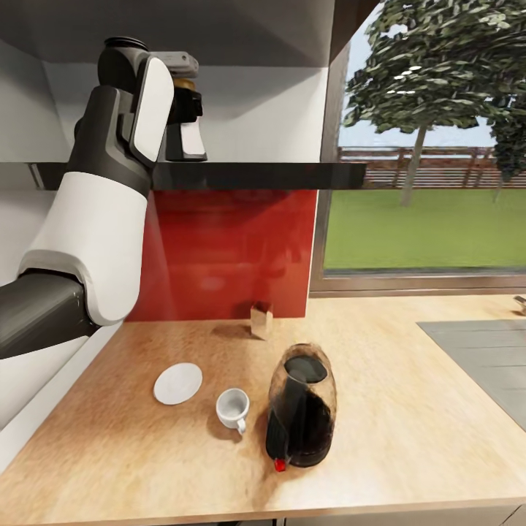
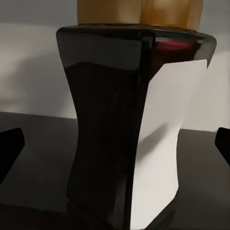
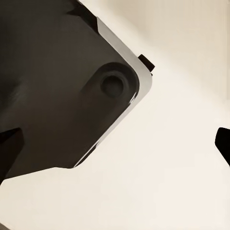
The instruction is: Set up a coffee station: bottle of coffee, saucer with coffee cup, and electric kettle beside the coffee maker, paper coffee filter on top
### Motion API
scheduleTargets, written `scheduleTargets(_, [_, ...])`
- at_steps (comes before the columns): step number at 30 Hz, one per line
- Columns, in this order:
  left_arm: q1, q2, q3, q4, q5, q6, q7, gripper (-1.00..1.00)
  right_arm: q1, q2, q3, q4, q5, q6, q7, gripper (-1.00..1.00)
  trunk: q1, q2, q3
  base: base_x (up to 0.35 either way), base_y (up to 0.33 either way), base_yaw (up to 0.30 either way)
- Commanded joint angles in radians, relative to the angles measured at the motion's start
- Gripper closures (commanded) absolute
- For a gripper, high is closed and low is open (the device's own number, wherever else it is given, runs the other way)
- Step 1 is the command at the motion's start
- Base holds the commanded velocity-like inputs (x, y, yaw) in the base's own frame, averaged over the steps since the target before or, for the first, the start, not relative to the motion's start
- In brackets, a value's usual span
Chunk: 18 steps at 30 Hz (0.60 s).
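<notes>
Looking through the head camera, I see my left arm raised to the kitchen shelf, with its left pincer up against the bottle of coffee, a dark bottle with a white label and a gold cap standing on that shelf. From here I cannot tell how wide the fingers stand. Well below the pincer, on the wooden worktop, sit the white saucer, the coffee cup just beside it and not on it, and the dark electric kettle near the cup on the far side from the saucer. A small brown box stands farther back by the red backsplash.

On the left wrist camera, the bottle of coffee stands upright straight ahead, between the two dark fingertips. Those tips sit at the frame's edges, spread wide and clear of the glass, so nothing is pinched.

On the right wrist camera, the right pincer is spread too, fingertips far apart and holding nothing. Ahead of it I see a dark grey robot part with a light rim, against a pale cream surface.
</notes>
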Motion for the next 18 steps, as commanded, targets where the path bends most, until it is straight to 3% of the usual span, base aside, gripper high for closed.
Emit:
scheduleTargets(1, [-0.001,0.0,-0.001,0.0,0.01,0.002,0.01,-1.0,-0.002,0.0,0.006,0.003,-0.001,-0.008,0.001,-1.0,0.0,-0.001,-0.002,0.105,0.0,0.0])
scheduleTargets(18, [-0.001,0.0,0.0,-0.009,0.011,0.002,0.008,-1.0,-0.001,0.0,0.005,0.003,-0.003,-0.008,0.0,-1.0,0.0,-0.001,-0.002,0.029,0.0,0.0])
